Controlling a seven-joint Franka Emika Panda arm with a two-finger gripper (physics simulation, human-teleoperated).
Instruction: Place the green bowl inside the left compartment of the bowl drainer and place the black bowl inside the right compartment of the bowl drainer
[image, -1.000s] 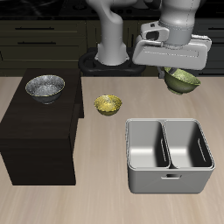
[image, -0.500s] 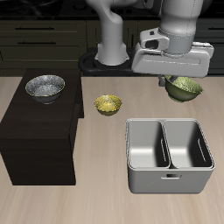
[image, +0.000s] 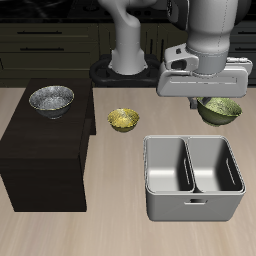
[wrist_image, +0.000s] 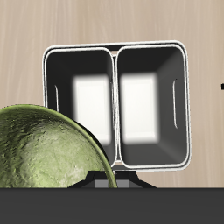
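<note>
My gripper is shut on the green bowl, which hangs tilted in the air just behind the bowl drainer and above its back rim. In the wrist view the green bowl fills the foreground, and both deep compartments of the bowl drainer show beyond it with nothing in them. The black bowl, silvery and speckled, sits on top of a dark cabinet across the table from the drainer. The fingers themselves show in part below the gripper body.
A golden-yellow bowl rests on the table between the dark cabinet and the drainer. The robot's base stands at the back, before a dark wall of drawers.
The gripper has carried the green bowl sideways and a little toward the table's front edge, nearer the drainer's back rim. The other bowls and the drainer have not moved.
</note>
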